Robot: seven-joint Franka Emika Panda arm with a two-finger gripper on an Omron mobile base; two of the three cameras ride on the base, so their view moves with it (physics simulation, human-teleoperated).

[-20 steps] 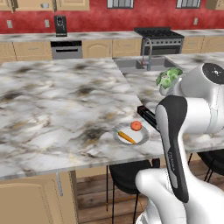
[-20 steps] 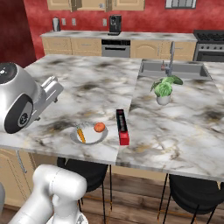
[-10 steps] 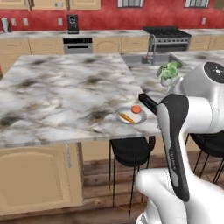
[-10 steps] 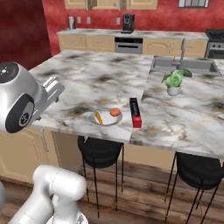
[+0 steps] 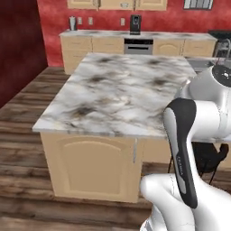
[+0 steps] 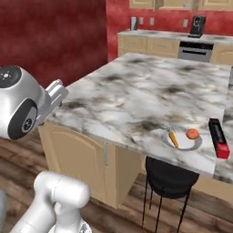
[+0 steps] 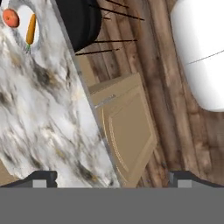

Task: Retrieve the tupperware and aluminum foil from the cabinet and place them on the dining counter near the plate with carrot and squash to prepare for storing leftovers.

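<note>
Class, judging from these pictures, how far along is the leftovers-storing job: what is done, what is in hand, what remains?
Done: the aluminum foil lies on the dining counter beside the plate holding the carrot. In hand: nothing; the gripper is open and empty. Left: the tupperware is not yet beside the plate.

No text, label or number is legible on anything here.
</note>
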